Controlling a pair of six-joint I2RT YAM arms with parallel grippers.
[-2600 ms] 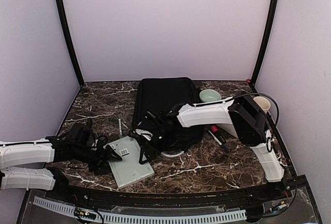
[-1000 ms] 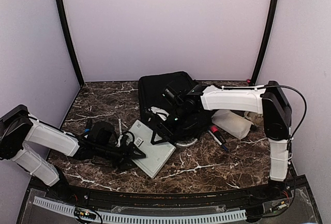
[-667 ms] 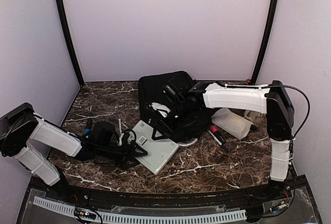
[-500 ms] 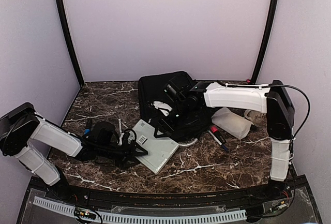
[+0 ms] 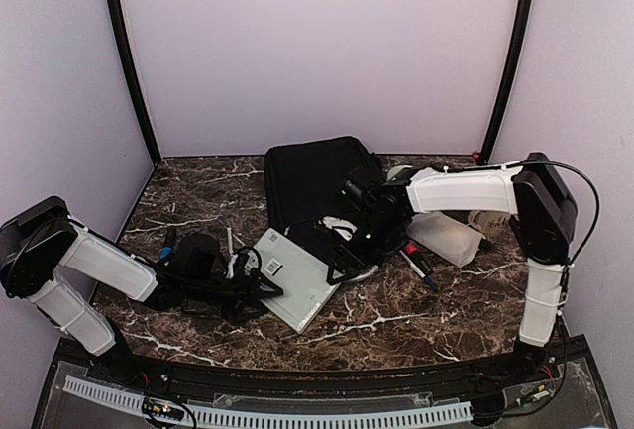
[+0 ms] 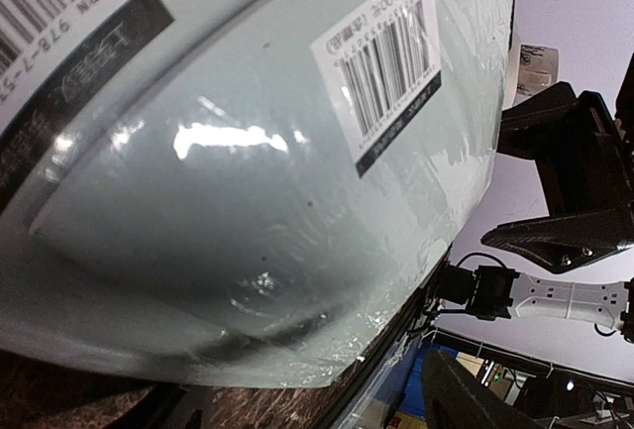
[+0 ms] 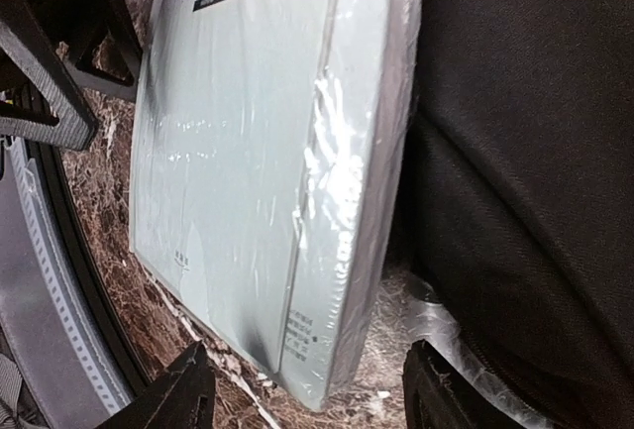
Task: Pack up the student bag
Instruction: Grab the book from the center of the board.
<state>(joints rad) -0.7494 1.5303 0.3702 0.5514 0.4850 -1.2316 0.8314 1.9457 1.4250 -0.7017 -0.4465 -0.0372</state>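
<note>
Student bag (image 5: 309,183) lies flat at the table's rear middle. Right gripper (image 5: 337,261), its arm stretched leftward low over the bag's near end, gapes empty and has drawn back rightward. Left gripper (image 5: 260,288), its arm low, stands open at the edge of the pale book (image 5: 297,282), which touches the bag.

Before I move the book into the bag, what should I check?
1. Mouth of the student bag open: cannot tell; no gap shows from above.
2. Hold of the left pincer on the book: not yet; jaws open at the book's edge.
3. Opening of the right pincer: ok; jaws apart, nothing held.
4. Book lined up beside the bag: no; its long edge slants to the bag's side.
5. Path clear of the marker and pouch: ok; both lie right of the bag.
</note>
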